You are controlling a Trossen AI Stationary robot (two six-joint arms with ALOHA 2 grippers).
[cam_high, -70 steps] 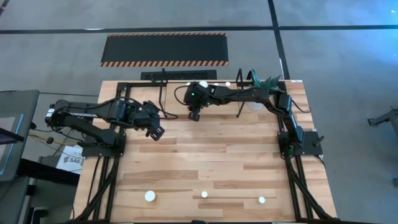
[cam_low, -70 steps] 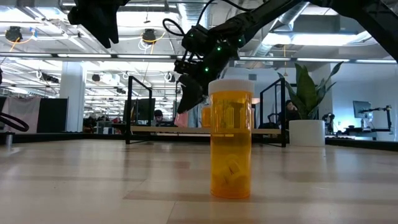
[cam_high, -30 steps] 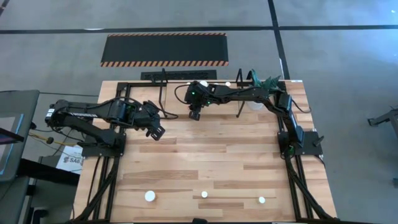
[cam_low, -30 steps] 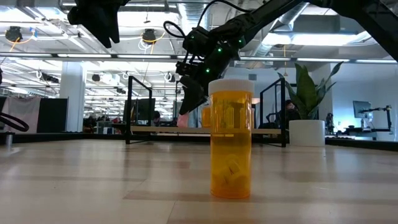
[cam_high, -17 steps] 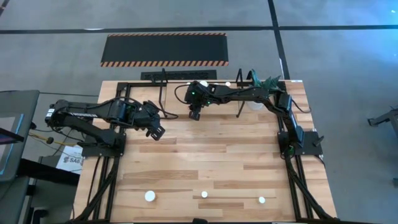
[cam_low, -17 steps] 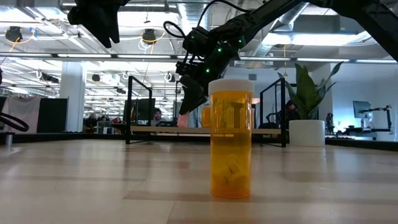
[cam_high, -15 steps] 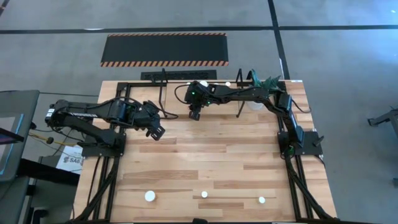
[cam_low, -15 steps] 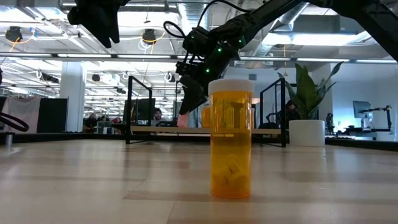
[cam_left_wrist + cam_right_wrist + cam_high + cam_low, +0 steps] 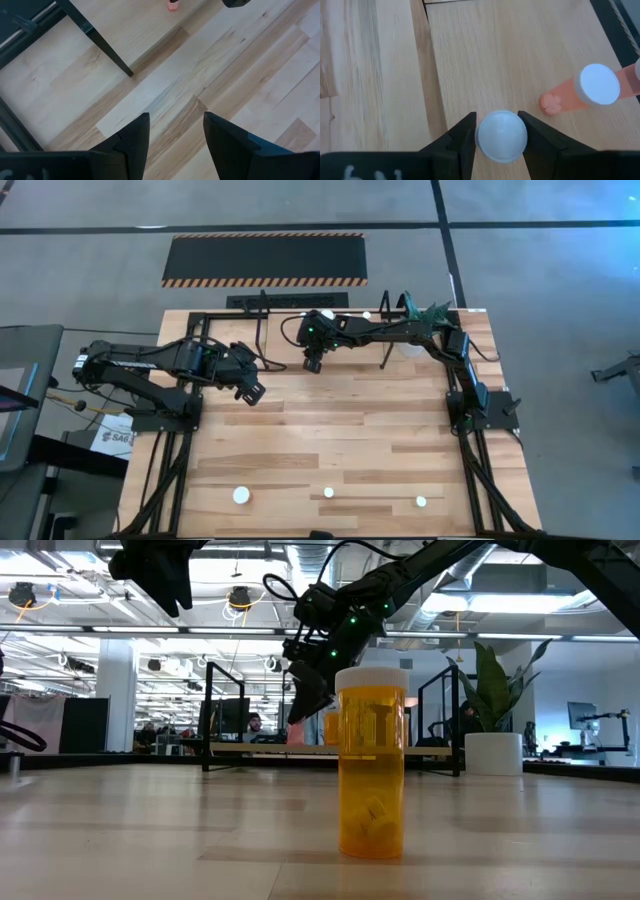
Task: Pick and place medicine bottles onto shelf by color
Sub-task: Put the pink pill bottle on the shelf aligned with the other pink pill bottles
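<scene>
Medicine bottles stand scattered from the near edge of the tabletop point(image 9: 330, 430) to the shelf point(image 9: 230, 330) at the far edge. Nearest, three white caps point(image 9: 241, 495) sit in a row along the near edge, well apart from both arms; the low view looks at one of them close up, an orange bottle point(image 9: 372, 765) standing upright. Midway, the left gripper point(image 9: 172, 132) hangs over bare wood with its fingers parted and nothing between them. Farthest, the right gripper point(image 9: 497, 136) is over the shelf board, its fingers either side of a white-capped bottle point(image 9: 501, 136) seen cap-on, so the bottle's long axis runs upright, in line with the gripper's approach; the fingers look close to the cap, but whether they grip it or are letting go I cannot tell. Just beside it stands a pinkish bottle point(image 9: 580, 92), not touching. The right arm is clearly the nearer one for any shelf work.
</scene>
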